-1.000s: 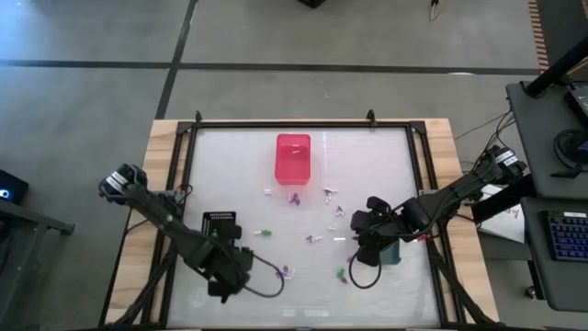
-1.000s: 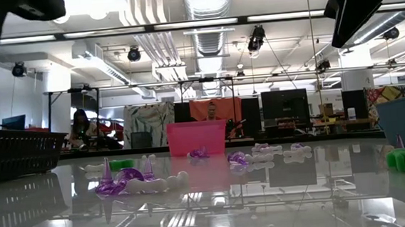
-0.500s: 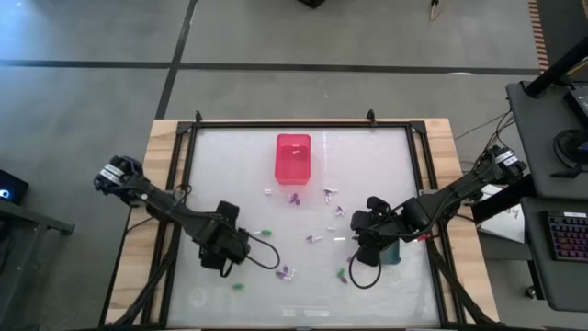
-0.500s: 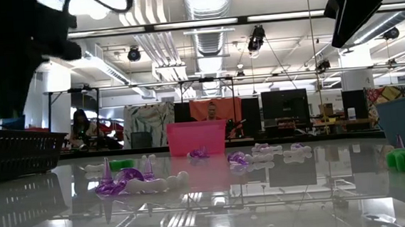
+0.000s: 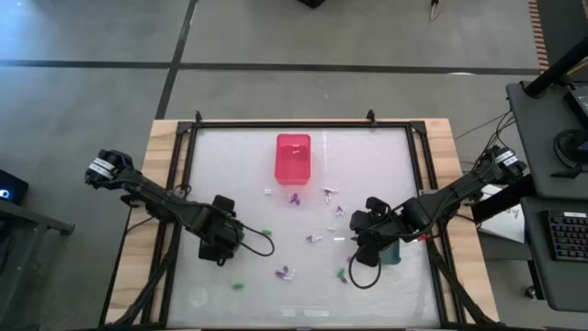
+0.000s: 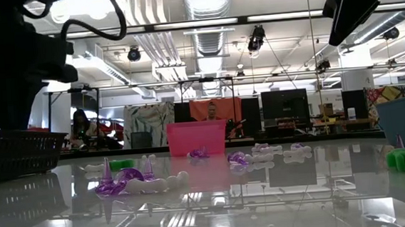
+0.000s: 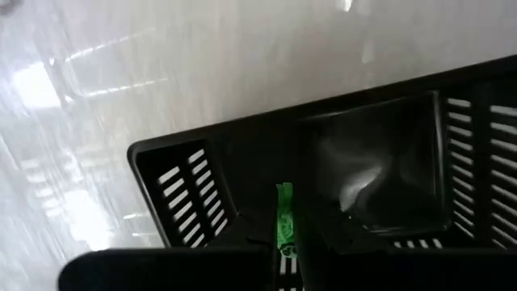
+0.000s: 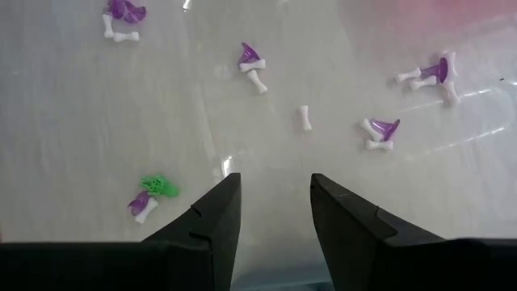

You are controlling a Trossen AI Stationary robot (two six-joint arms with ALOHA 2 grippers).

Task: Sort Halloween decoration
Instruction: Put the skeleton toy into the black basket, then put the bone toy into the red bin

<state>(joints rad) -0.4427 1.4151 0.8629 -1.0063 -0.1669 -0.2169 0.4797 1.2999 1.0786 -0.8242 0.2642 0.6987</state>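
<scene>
Your stock, op:
- Left gripper [image 7: 284, 242]: over black bin [image 7: 388, 137] at table's left; jaws pinched on a green piece [image 7: 284, 220]
- Right gripper [image 8: 273, 212]: right of centre, by grey-blue bin [image 5: 390, 250]; jaws apart, nothing held
- Purple/white pieces [image 8: 252, 63]: scattered mid-table
- Pink bin [image 5: 293, 157]: far centre

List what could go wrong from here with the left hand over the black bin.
1. The left hand is shut on a thin green decoration piece above the black slotted plastic bin; released off-centre, it might slip through a slot or miss the rim.
2. The arm's looping black cable hangs near a loose green piece on the table and could drag it.
3. The right hand, open, waits above scattered purple and white pieces.
</scene>
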